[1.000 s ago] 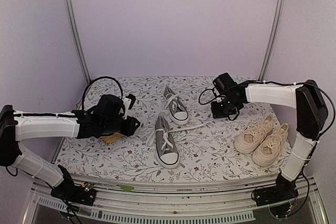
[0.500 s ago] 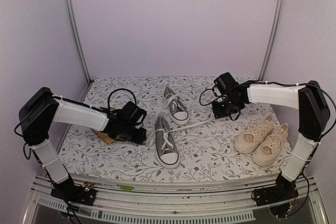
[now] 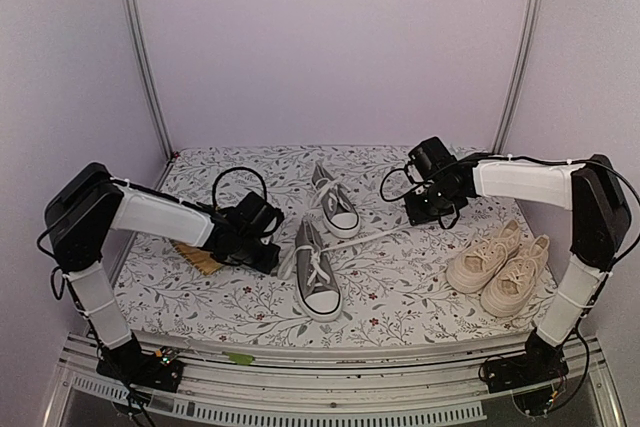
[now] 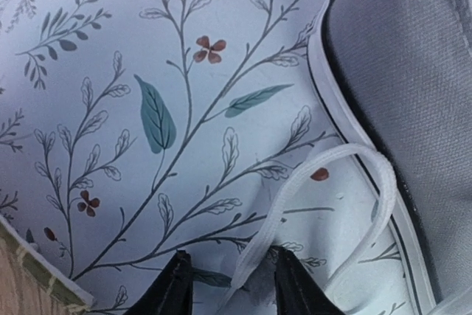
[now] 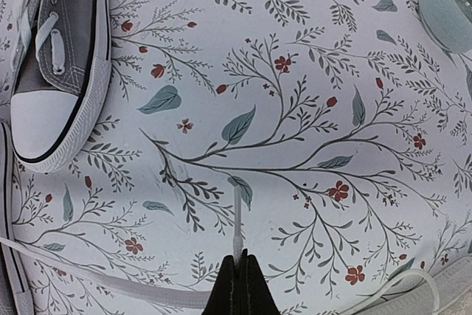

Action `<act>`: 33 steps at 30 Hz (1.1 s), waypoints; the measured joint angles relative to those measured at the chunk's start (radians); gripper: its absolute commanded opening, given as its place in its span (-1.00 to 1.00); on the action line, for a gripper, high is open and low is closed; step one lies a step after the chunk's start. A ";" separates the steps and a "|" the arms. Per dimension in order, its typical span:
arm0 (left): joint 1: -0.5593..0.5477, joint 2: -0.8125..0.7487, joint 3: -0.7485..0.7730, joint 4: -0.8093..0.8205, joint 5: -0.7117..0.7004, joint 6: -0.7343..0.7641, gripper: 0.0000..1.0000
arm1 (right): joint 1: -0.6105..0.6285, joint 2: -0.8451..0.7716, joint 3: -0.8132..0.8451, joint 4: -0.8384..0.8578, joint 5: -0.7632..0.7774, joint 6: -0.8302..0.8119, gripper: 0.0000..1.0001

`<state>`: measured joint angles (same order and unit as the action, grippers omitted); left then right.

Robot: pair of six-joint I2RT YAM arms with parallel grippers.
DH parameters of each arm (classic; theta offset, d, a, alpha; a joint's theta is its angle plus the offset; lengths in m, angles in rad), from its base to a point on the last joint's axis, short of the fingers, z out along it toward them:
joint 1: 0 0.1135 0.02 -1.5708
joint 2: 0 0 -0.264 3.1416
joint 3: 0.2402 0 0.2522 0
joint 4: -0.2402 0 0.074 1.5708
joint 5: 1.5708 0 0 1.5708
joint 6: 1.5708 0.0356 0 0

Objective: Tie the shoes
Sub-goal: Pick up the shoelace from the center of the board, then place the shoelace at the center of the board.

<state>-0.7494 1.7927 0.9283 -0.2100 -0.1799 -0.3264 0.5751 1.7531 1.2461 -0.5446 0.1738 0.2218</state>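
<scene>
Start at the near grey sneaker (image 3: 317,282), lying mid-table with its toe toward you. Just left of its heel end is your left hand (image 3: 270,261), low over the flowered table (image 3: 400,292). Its fingers (image 4: 175,289) stand partly apart, with a loop of white lace (image 4: 369,167) from that sneaker lying loose between them. They are not clamped on it. A bamboo mat (image 3: 200,259) lies further left of the sneaker, under the left arm.

Just behind the near sneaker sits the far grey sneaker (image 3: 335,202), toe also toward you.

Behind and right of the near sneaker, your right hand (image 5: 240,274) is pinched fully closed on the lace end (image 5: 236,226), whose tip pokes out past the fingertips. That lace runs back left toward the near sneaker.

Well right of the sneaker, the cream pair (image 3: 498,265) sits side by side.
</scene>
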 measured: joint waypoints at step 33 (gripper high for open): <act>-0.239 -0.809 -0.250 0.220 0.152 0.428 -1.00 | 0.186 0.247 0.496 0.057 -0.775 -0.384 -0.99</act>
<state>-0.9886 0.9836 0.6785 0.0105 -0.0277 0.1013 0.7612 1.9999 1.7424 -0.4877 -0.6010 -0.1623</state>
